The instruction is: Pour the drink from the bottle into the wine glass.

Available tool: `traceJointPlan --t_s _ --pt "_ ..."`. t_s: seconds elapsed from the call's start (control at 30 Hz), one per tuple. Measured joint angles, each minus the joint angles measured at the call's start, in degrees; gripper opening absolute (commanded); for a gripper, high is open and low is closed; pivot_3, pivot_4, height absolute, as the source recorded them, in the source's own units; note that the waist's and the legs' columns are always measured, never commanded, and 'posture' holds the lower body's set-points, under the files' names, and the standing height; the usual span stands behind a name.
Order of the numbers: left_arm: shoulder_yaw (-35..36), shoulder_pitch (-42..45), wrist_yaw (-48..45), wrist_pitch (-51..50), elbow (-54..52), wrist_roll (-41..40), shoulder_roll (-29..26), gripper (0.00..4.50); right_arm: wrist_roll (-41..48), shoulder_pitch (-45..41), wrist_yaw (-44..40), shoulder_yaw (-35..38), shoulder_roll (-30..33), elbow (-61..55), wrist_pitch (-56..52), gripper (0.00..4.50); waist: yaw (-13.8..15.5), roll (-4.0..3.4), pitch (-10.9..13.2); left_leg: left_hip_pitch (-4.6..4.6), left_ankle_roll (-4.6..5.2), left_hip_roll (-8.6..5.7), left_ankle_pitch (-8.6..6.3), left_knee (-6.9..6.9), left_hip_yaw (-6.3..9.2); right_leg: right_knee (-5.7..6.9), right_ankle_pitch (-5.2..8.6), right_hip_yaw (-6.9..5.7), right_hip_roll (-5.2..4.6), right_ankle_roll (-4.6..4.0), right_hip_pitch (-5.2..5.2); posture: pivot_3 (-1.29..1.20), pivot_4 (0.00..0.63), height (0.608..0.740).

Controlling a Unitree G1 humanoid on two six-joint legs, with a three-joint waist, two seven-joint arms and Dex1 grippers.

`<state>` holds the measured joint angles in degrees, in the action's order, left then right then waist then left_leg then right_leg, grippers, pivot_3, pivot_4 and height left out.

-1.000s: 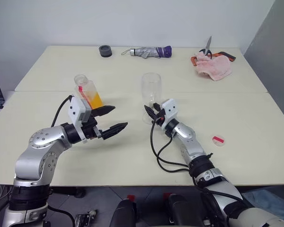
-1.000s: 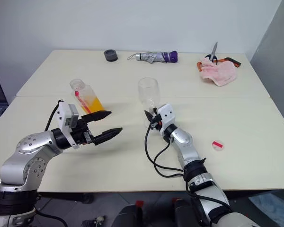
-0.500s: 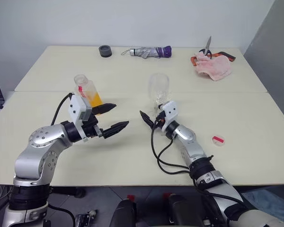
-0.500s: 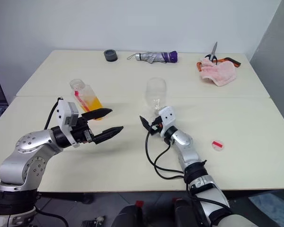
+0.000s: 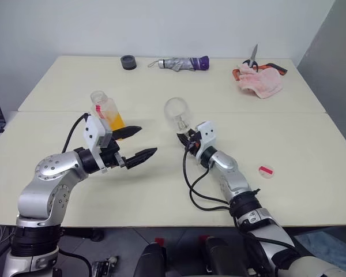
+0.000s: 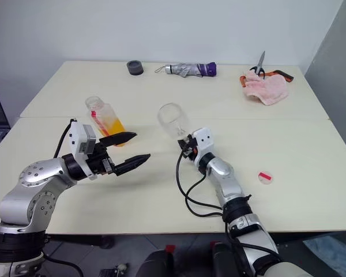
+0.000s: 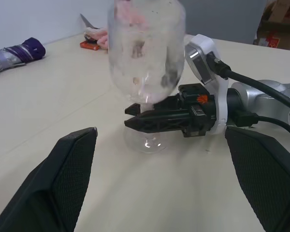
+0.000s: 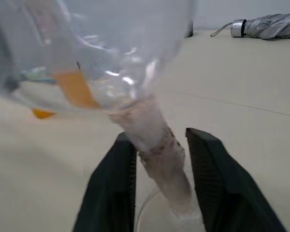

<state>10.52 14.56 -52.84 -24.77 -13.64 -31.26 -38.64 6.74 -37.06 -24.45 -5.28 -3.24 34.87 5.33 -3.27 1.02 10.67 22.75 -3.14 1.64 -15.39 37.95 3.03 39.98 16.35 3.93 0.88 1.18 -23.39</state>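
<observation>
On the cream table (image 5: 161,196) before the pale wall, your clear stemmed wine glass (image 5: 177,113) stands near the middle, tilted toward the robot's left, its stem loose between the closing black fingers of your right gripper (image 5: 186,137). To its left, the clear squarish plastic bottle (image 5: 105,111), uncapped and part-full of orange drink (image 5: 115,121), stands just behind your left gripper (image 5: 136,143), whose fingers gape wide around nothing. Farther back lie a folded grey-and-purple umbrella (image 5: 179,63) and a crumpled pink cloth (image 5: 258,80).

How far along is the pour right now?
Done: the bottle stands uncapped, the drink inside it. In hand: the right gripper is closing on the stem of the wine glass, which tilts left. Left: the open left gripper must take the bottle and pour; the glass looks empty.
</observation>
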Motion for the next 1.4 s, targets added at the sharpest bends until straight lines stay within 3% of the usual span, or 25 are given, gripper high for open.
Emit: traceJointPlan --t_s 0.07,0.47,0.77,1.4 --pt "-0.2 0.1 0.2 0.0 0.0 0.0 0.0 4.5 0.1 0.0 0.2 0.6 0.0 -0.1 0.1 0.13 0.0 0.0 0.0 0.0 0.0 0.0 0.0 0.0 0.01 0.0 0.0 -0.01 0.0 0.0 0.0 0.0 0.15 0.74" --pt "-1.3 0.9 2.3 0.1 0.2 0.1 0.1 4.5 -0.6 0.2 0.1 0.7 0.0 -0.1 2.2 0.14 0.0 0.0 0.0 0.0 0.0 0.0 0.0 0.0 0.0 0.0 0.0 0.0 0.0 0.0 0.0 0.0 0.15 0.74" --pt "-1.1 0.9 4.8 0.2 0.4 0.1 0.3 4.5 -1.4 -9.5 -0.4 1.2 -2.6 14.9 8.2 0.14 -0.1 0.0 0.0 0.0 0.0 0.0 0.0 -0.04 0.01 -0.01 0.0 -0.02 0.0 -0.02 -0.01 0.0 0.15 0.74" --pt "-0.8 -3.0 7.0 -0.1 -2.7 -0.3 0.2 4.5 -3.8 -8.5 -1.6 1.1 -2.4 20.4 15.8 0.14 -0.1 -0.01 0.0 -0.01 0.0 0.02 0.0 -0.02 0.0 0.01 0.0 0.01 -0.06 -0.01 -0.01 0.0 0.15 0.74"
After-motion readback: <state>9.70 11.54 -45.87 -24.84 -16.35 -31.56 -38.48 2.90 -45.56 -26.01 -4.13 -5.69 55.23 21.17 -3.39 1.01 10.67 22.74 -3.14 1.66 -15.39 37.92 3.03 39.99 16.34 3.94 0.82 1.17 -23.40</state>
